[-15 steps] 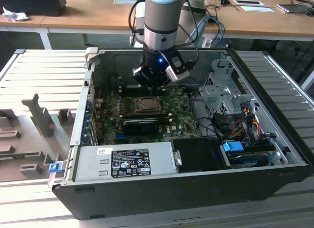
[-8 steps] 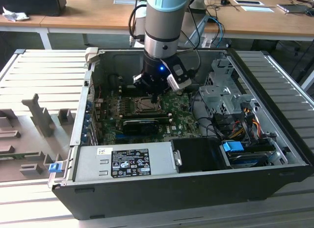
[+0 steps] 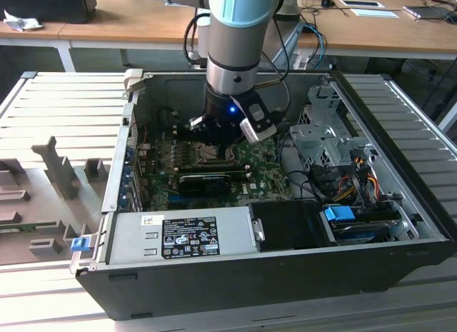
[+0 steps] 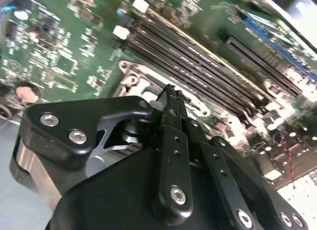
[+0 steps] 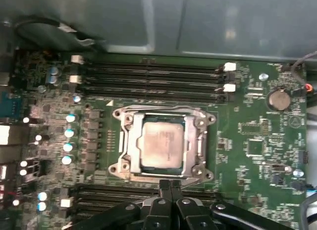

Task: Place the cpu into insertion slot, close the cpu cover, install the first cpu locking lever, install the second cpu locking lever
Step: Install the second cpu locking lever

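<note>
Because its fingers are pressed together with nothing between them, the end effector [image 5: 167, 186] looks set to push rather than grasp; in the first wrist view its closed tip sits just at the six o'clock edge of the socket. The cpu [image 5: 161, 145] already lies flat in the socket, its pale metal top showing through the square window of the cpu cover [image 5: 130, 143], which appears folded down around it. In the second wrist view the fingertips [image 4: 171, 94] hover close above the socket's metal frame [image 4: 130, 71], whether touching I cannot tell. Beyond the socket, at twelve o'clock in the first wrist view, run the memory slots [image 5: 148, 76]. Farther out, the exterior view shows the arm reaching down into the open computer case [image 3: 400, 125], which lies on its side, probably so the board faces up.
</note>
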`<state>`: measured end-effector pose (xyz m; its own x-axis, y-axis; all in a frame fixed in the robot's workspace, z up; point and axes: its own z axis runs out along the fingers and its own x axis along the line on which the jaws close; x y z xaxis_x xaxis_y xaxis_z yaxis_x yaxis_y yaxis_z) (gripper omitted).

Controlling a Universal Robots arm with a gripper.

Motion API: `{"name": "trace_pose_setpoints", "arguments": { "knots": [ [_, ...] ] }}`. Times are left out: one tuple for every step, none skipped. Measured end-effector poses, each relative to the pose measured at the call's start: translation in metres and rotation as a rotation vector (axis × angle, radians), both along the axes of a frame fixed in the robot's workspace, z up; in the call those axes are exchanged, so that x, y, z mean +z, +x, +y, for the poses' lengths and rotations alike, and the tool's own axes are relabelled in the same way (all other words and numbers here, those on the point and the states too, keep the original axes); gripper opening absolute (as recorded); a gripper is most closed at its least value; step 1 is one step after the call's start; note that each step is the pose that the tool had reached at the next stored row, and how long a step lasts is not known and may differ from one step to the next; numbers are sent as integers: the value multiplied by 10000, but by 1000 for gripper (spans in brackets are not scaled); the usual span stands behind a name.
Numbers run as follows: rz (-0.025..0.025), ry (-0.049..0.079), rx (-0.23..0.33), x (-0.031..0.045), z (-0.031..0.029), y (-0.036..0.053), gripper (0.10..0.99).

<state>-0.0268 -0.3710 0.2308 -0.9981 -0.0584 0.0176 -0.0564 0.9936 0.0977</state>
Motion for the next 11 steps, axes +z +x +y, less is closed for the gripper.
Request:
{"name": "trace_pose_setpoints", "arguments": {
  "knots": [
    [-1,3,3,-1,-7,-35,106],
    [-1,4,7,-3,-14,-59,106],
    [-1,3,9,-6,-24,-87,106],
    [-1,4,11,-8,-28,-102,106],
    [0,8,18,-9,-36,-120,106],
    [-1,11,20,-9,-40,-131,106],
    [-1,14,20,-9,-44,-153,106],
    [0,19,20,-10,-47,-166,106],
    [0,43,21,-10,-56,-184,106],
    [-13,318,41,-28,-101,-248,106],
    [-11,440,220,-44,-110,-249,106]
  ]
}}
